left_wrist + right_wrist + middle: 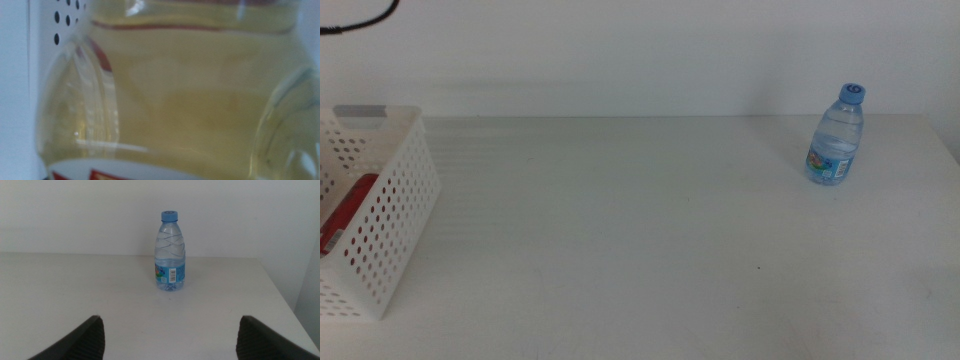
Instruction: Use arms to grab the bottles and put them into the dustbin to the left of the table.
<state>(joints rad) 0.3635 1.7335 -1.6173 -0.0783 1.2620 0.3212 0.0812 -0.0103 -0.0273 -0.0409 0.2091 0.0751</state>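
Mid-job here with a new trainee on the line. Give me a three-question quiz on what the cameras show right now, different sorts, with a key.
1. True or false: the water bottle lies on its side on the table.
2. What red thing shows through the dustbin's holes?
A. a red can
B. a red cup
C. a red cloth
3. Fill in: in the right wrist view, the right gripper has its jaws ____, well short of the water bottle.

Key
1. False: it stands upright, blue cap on top, toward the far right of the table.
2. A: the red can lies inside the dustbin.
3. Open.

The left wrist view is filled by the yellow-liquid bottle; the left gripper's jaws are not visible.
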